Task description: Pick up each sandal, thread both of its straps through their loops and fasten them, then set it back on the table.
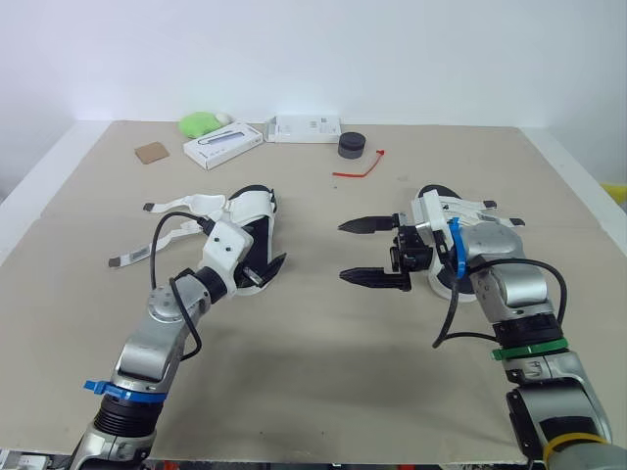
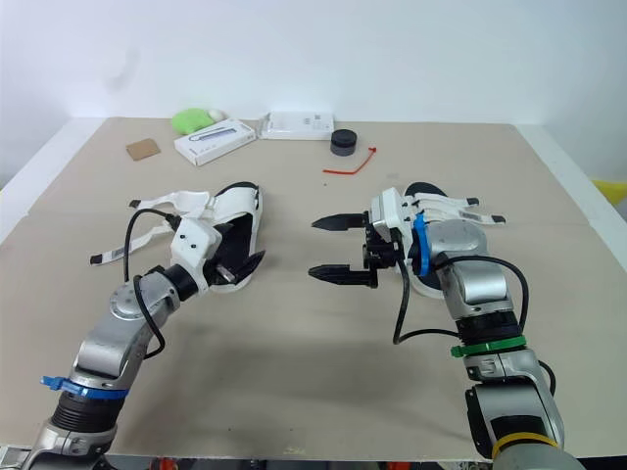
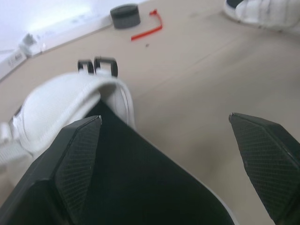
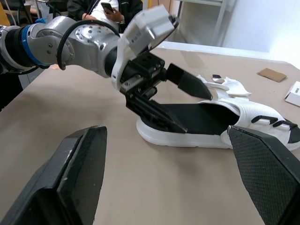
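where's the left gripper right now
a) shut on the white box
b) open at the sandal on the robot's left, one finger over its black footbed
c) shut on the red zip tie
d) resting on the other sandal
b: the left gripper is open at the left sandal, with one finger over its black footbed and nothing clamped.

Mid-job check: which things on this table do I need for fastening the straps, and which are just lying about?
For the job:
left sandal, straps lying loose
right sandal

Lying about, along the far edge:
green lump
flat white box
long white box
black puck
red tie
cardboard scrap
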Available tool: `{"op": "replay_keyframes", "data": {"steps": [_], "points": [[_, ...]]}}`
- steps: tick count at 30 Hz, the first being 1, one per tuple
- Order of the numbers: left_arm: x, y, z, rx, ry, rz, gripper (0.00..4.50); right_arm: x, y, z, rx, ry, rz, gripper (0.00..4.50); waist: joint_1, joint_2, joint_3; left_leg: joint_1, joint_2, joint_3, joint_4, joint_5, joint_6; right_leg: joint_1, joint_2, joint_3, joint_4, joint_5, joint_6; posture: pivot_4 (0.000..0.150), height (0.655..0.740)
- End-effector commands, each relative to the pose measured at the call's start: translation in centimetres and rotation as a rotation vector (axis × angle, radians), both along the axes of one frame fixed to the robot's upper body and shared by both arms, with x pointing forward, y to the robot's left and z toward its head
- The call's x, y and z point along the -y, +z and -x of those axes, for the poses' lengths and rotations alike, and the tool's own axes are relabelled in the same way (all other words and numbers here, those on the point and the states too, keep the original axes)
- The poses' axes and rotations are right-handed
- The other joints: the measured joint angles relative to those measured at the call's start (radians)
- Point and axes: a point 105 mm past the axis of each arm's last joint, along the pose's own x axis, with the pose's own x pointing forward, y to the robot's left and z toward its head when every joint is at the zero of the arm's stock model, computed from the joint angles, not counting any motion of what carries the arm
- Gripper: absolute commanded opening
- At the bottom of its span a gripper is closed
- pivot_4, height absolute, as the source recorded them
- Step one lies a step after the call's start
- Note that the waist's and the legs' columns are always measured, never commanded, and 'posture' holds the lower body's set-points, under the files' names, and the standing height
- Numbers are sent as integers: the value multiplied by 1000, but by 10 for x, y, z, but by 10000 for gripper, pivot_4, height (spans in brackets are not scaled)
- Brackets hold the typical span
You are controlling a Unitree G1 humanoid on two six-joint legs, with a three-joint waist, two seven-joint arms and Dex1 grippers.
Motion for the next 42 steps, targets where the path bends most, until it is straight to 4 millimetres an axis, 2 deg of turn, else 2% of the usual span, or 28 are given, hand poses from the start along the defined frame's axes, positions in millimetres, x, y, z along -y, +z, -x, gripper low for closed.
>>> {"op": "replay_keyframes", "data": {"steps": [1,6,12,19,27,30,35,36,37,38,40,42], "points": [[6,9,-10,2,38,10,45000,2,8,1,59,-3,-1,44157,0,0,0,0,0,0,0,0,0,0,0,0,0,0,0,1500,7400],[21,-2,-24,-107,71,35,45000,4,7,1,66,-25,-4,44157,0,0,0,0,-1,-1,0,2,-4,1,0,-1,0,1,0,1500,7400],[28,-1,-37,-174,104,103,45000,10,7,0,81,-55,10,44157,-1,0,0,0,-1,-1,0,2,-4,0,0,-1,0,1,0,1500,7400],[28,12,-55,-190,150,161,45000,10,6,0,87,-64,11,44157,-1,0,0,0,-1,-2,0,3,-5,0,1,0,1,1,0,1500,7400],[23,13,-75,-217,186,183,45000,8,6,-4,100,-75,9,44157,-1,0,0,-1,-1,-2,0,3,-6,0,1,0,1,1,0,1500,7400],[20,10,-81,-223,198,170,37574,8,7,-5,105,-80,8,45000,-1,0,0,-1,-2,-2,0,3,-6,0,0,0,1,2,1,1500,7400],[14,10,-86,-216,202,169,13159,9,8,-6,107,-82,7,45000,-1,0,0,-1,-2,-2,0,4,-6,0,0,0,1,2,1,1500,7400],[13,11,-86,-215,199,171,6713,9,8,-6,108,-83,7,45000,-1,0,0,-1,-2,-2,0,4,-6,0,0,0,1,2,1,1500,7400],[12,12,-87,-213,196,172,3176,10,8,-6,109,-84,9,45000,-1,0,0,-1,-2,-2,0,4,-6,0,0,0,1,2,1,1500,7400],[12,13,-87,-209,189,171,257,10,8,-6,109,-85,9,45000,-1,0,0,-1,-2,-2,0,4,-6,0,-1,0,1,2,1,1500,7400],[13,17,-86,-187,158,168,257,10,9,-7,110,-86,9,45000,-1,0,0,-1,-3,-2,0,4,-7,0,-1,0,1,2,1,1500,7400],[20,29,-72,-80,-9,87,257,9,12,-8,117,-85,-1,45000,-1,0,0,-1,-3,-2,0,4,-7,0,-1,0,1,2,2,1500,7400]]}}
